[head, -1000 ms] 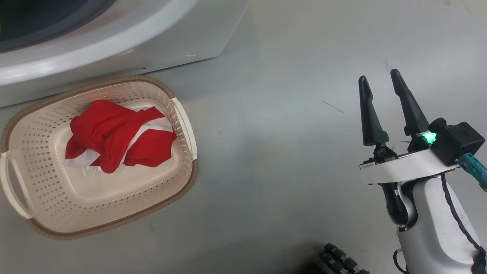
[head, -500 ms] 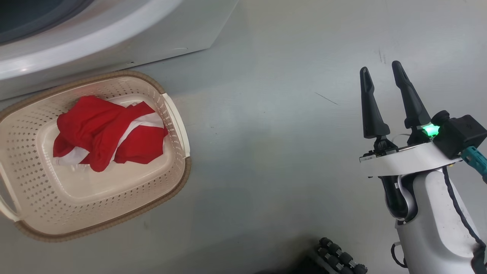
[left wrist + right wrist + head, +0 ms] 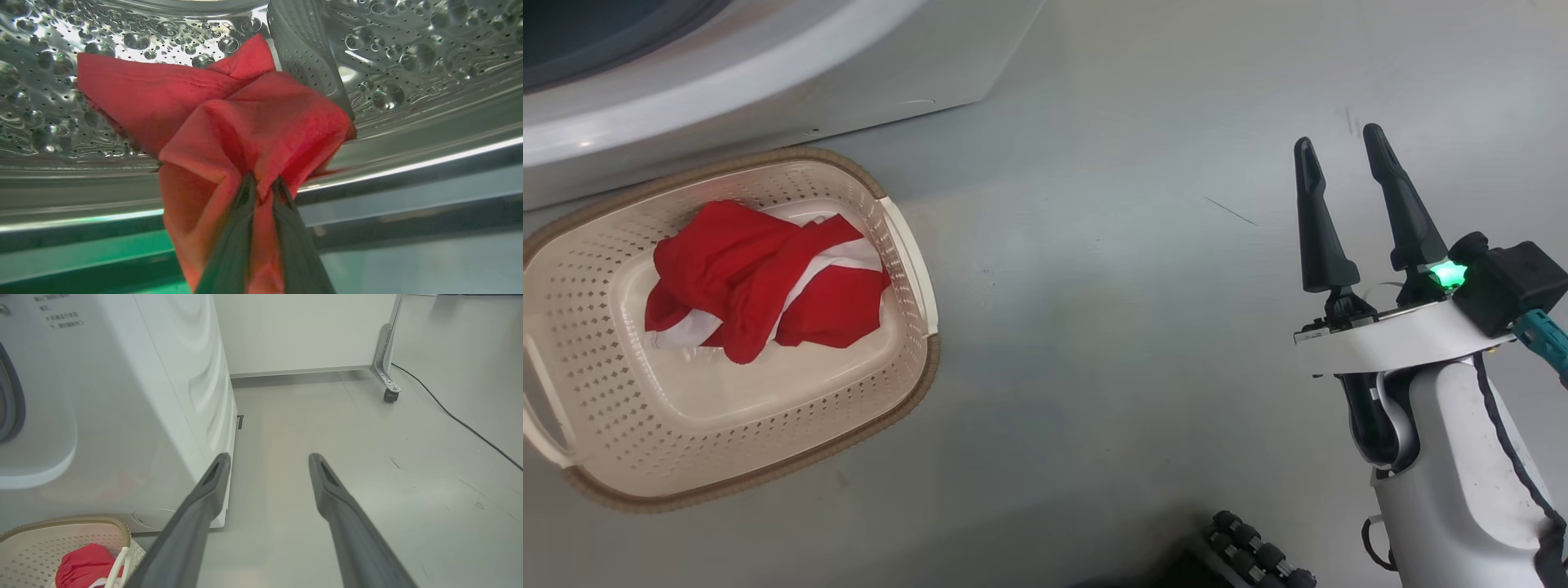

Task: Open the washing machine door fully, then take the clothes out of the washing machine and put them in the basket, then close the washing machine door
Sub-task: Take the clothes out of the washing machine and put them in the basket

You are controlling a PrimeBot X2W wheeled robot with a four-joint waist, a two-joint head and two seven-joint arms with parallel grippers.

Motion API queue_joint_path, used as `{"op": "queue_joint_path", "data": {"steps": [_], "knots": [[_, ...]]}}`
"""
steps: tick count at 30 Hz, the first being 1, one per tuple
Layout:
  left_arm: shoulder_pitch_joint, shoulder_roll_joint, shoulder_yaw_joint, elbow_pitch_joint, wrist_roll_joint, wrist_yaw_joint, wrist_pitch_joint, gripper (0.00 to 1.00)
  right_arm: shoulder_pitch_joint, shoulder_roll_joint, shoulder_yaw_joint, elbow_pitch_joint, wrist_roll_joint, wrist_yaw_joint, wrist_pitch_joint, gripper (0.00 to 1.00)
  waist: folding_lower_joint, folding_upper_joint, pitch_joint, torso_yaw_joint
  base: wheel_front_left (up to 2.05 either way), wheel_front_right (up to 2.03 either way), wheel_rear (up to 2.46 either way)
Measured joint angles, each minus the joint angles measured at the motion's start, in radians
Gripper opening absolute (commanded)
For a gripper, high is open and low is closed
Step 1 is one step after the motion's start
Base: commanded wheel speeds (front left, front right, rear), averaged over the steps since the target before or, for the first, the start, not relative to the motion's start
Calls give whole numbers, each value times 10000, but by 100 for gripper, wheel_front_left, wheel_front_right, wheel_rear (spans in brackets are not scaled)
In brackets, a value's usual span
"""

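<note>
Head camera shifted slightly since earlier frame; things themselves unmoved. Basket (image 3: 605,408) beside washing machine (image 3: 890,73), some clothes (image 3: 768,286) already in. Left gripper (image 3: 263,179) clamped on red garment (image 3: 253,118) inside drum (image 3: 408,61). Right gripper (image 3: 1338,137) open, idle. Step: unloading. Next: pull garment clear of drum lip, carry to basket.

The basket (image 3: 913,269) sits on the floor (image 3: 1094,327) just before the washing machine (image 3: 768,82), clothes (image 3: 760,278) in it. My right gripper (image 3: 1338,136) stands well to its right. My left gripper (image 3: 263,179) is inside the drum (image 3: 408,61), at a garment (image 3: 229,110).
</note>
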Motion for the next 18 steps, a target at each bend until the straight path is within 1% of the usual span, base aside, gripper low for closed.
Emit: {"op": "queue_joint_path", "data": {"steps": [4,7,14,18], "knots": [[30,-221,90,-8,-178,0,-270,0,-2,-6,-94,-2,-2,0,0,100,0,0,-39,111,0,0,0],[33,-353,209,-165,-293,-12,-671,0,-2,-48,-155,-21,-6,0,0,100,-1,0,-72,222,0,0,0],[250,-416,253,-675,-399,-130,-1772,0,-2,-153,-236,-31,-8,0,0,100,-1,0,-170,487,0,0,0],[607,-617,303,-989,-418,-163,-2577,0,-1,-238,-291,-31,-27,0,0,100,-1,0,-259,655,0,0,0]]}}
